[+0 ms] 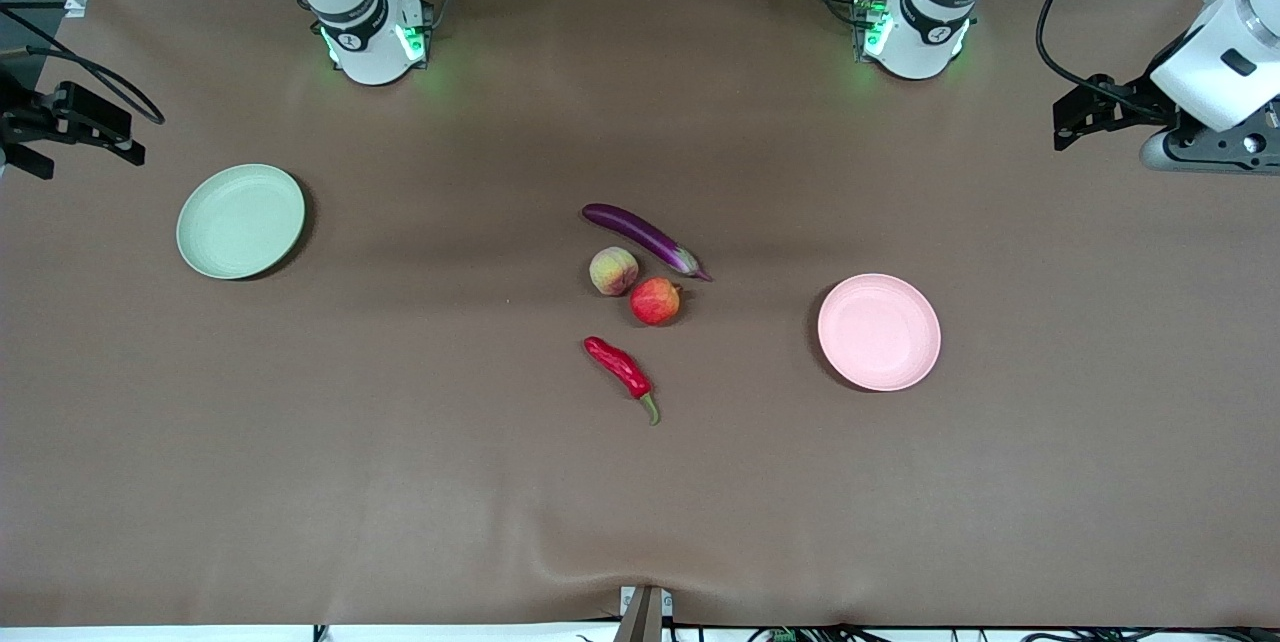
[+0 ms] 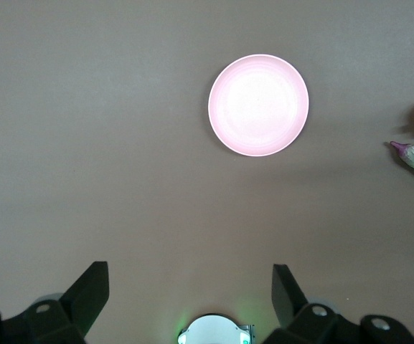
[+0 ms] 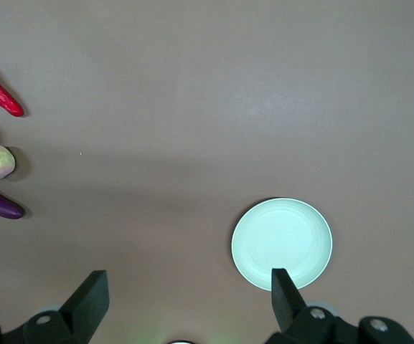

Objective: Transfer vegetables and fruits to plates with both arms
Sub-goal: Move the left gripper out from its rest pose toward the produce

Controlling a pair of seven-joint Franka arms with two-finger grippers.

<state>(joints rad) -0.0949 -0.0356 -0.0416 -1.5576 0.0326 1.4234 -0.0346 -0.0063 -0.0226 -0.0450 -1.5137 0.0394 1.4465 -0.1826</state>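
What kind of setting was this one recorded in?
Most likely a robotics lab bench: a table under a brown cloth, an aluminium frame and loose cables along its edge by the arm bases, and toy-like produce such as the eggplant between two plates.

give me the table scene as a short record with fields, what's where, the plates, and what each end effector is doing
produce: eggplant, peach, apple and chili pepper clustered mid-table
nearest front camera: chili pepper
green plate: empty, toward the right arm's end
pink plate: empty, toward the left arm's end
left end effector: open, holds nothing, raised over bare table
right end effector: open, holds nothing, raised beside the green plate
progress: nothing on a plate yet
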